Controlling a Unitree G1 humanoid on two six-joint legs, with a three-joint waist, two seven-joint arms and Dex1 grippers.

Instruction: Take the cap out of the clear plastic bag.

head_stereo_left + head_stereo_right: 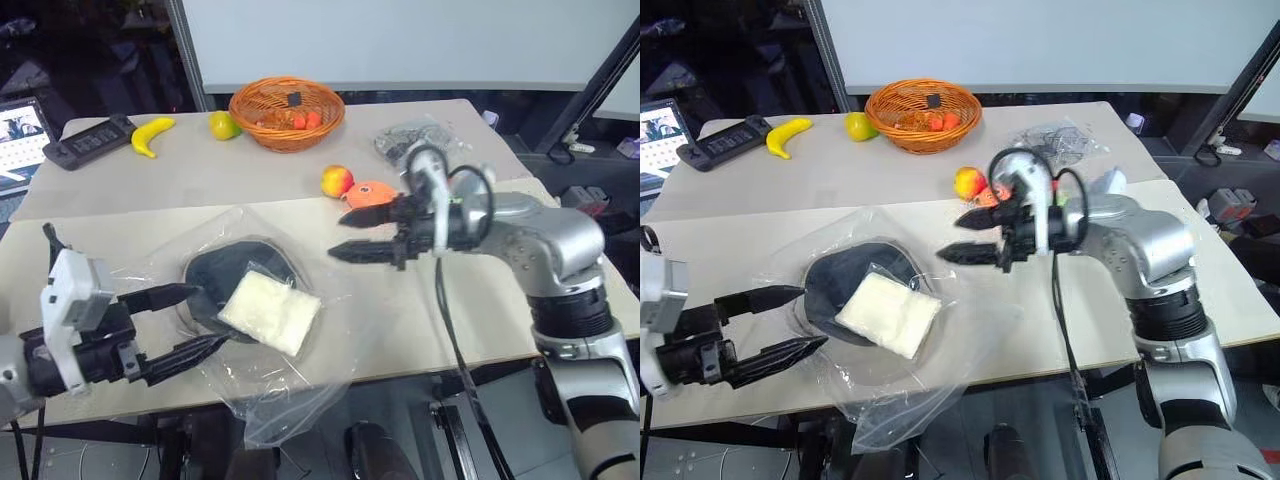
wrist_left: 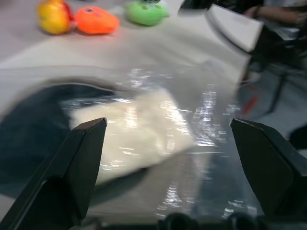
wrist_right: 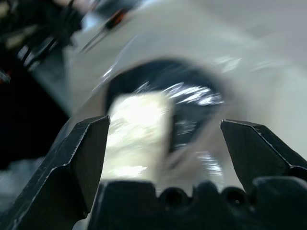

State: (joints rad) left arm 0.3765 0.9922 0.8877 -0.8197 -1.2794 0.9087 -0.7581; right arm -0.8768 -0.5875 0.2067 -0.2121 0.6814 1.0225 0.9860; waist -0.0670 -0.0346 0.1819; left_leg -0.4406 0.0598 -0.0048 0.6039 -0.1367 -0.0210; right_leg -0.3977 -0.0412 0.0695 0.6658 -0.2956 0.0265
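Cap (image 1: pixel 225 275), round, flat, black underside up, lies on the pale table (image 1: pixel 420 320) near its front edge, sealed inside the large crinkly clear plastic bag (image 1: pixel 290 400), whose loose end hangs over that edge. A white pillow-like packet (image 1: pixel 270 312) rests across the cap's near side, apparently inside the bag too. In the head views, the left hand (image 1: pixel 190 320) hangs just beside the cap with its two black fingers spread wide and nothing between them. The right hand (image 1: pixel 350 235) is also fully spread and empty, raised above the table beyond the bag and pointing toward the cap.

From the left wrist, the packet and the dark cap sit straight ahead between the parted fingers, with wrinkled film over both.

From the right wrist, the cap and packet again lie between that hand's open fingers, a little way off.

My judgement: the step is getting a hold on the bag. One hand should pinch only film, away from the cap, at the loose overhanging end. The other can then reach the cap's rim through the mouth; where that mouth lies I cannot tell. Pinching the packet along with the film would drag everything together.
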